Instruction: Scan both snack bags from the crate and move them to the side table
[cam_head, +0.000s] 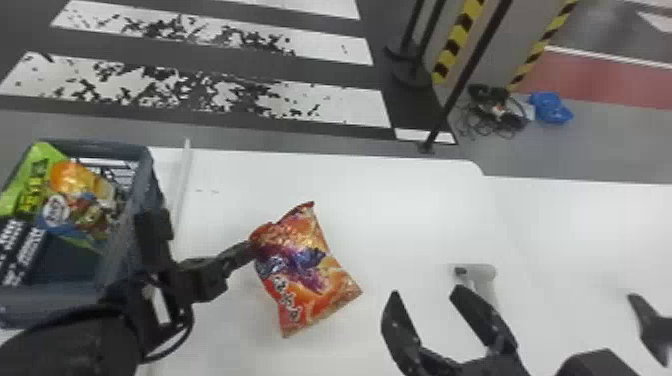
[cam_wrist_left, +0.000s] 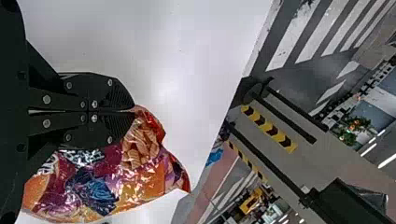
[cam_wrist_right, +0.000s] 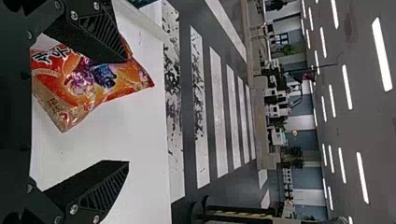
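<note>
My left gripper is shut on the left edge of the orange-red snack bag, which is held over the white table. In the left wrist view the fingers of the left gripper meet at the edge of the bag. A green and orange snack bag lies in the dark crate at the left. My right gripper stands open to the right of the held bag; in the right wrist view the right gripper has its fingers wide apart. A white scanner is behind the right gripper.
The white table extends to the right, where a dark pronged object shows at the edge. Beyond the table stand posts and a striped pillar, with cables and a blue bundle on the floor.
</note>
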